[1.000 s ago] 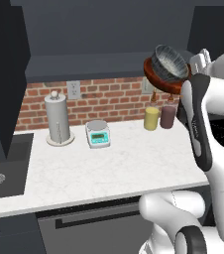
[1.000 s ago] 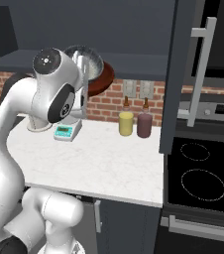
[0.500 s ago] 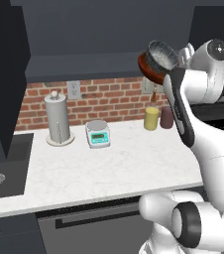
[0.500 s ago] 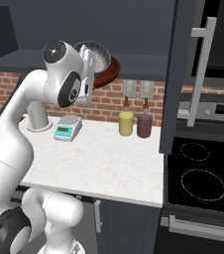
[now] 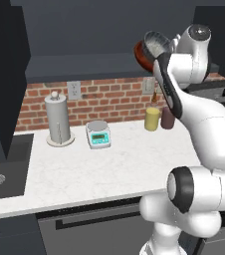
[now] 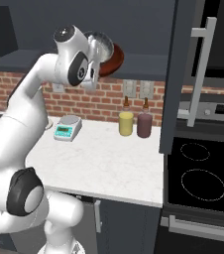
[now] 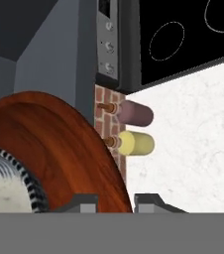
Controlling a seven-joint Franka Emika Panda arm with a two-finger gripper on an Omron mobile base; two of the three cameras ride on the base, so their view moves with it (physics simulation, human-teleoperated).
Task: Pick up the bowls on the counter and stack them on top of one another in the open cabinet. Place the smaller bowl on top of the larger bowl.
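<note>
Both bowls up at the open cabinet, nested; release not confirmed.

You have the smaller bowl [image 5: 156,42] sitting inside the larger bowl [image 5: 141,56], both tipped on edge at the mouth of the open cabinet [image 5: 92,37], well above the counter [image 5: 99,164] and over the yellow bottle [image 5: 152,119] and the maroon bottle [image 5: 167,117]. No bowl is left on the counter, so I judge pickup done; what is left is to lay the stack flat on the cabinet floor. The gripper [image 7: 115,201] sits against the larger bowl's rim, tips a little apart, but you cannot tell whether it grips the bowl.
</note>
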